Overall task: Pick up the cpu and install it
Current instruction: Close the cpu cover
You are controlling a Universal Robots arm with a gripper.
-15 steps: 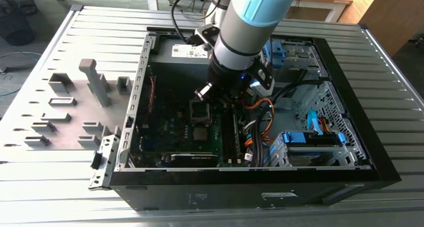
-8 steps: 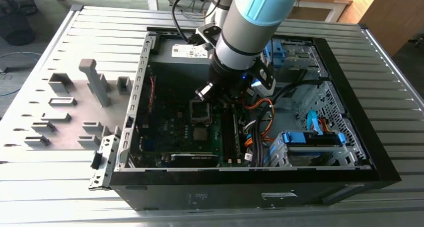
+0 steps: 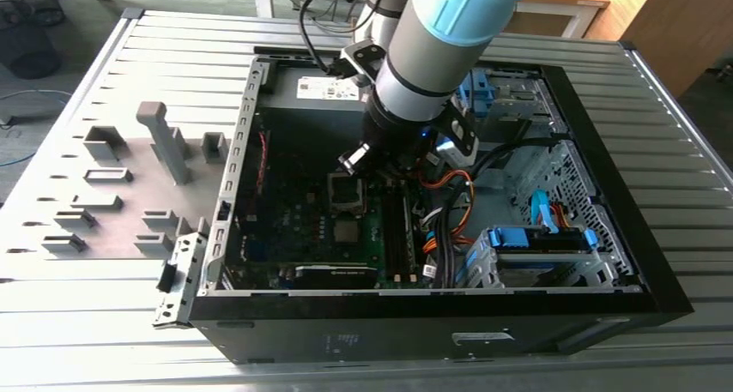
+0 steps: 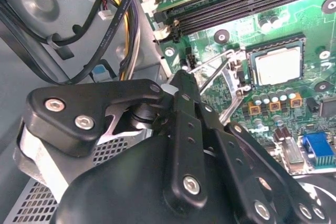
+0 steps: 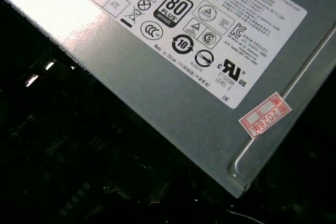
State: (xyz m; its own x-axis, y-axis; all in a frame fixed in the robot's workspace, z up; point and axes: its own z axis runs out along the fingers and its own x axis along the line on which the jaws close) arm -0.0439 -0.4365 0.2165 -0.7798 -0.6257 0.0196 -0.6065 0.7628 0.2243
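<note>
The pincer (image 4: 181,77) hangs low inside the open computer case (image 3: 458,328), with its tip close over the green motherboard (image 4: 239,32). It is shut, though its own black links partly cover the tip. Nothing is seen held in it.

Just beside the tip is the metal socket bracket (image 4: 233,74), which seems to be lifted open. Beyond the bracket, on the side away from the pincer, is the cpu (image 4: 277,65). It lies flat in its seat on the motherboard, silver top up. It is square, so it has no long axis.

In the exterior view the cpu (image 3: 347,231) lies from the pincer (image 3: 353,163) toward the near wall of the case, with the bracket between them. I judge that the cpu is already set in place.

I count 1 arm, 1 pincer, 1 cpu, 1 bracket and 1 grey power supply (image 5: 157,87). The case stands on a slatted desk (image 3: 92,323).
</note>
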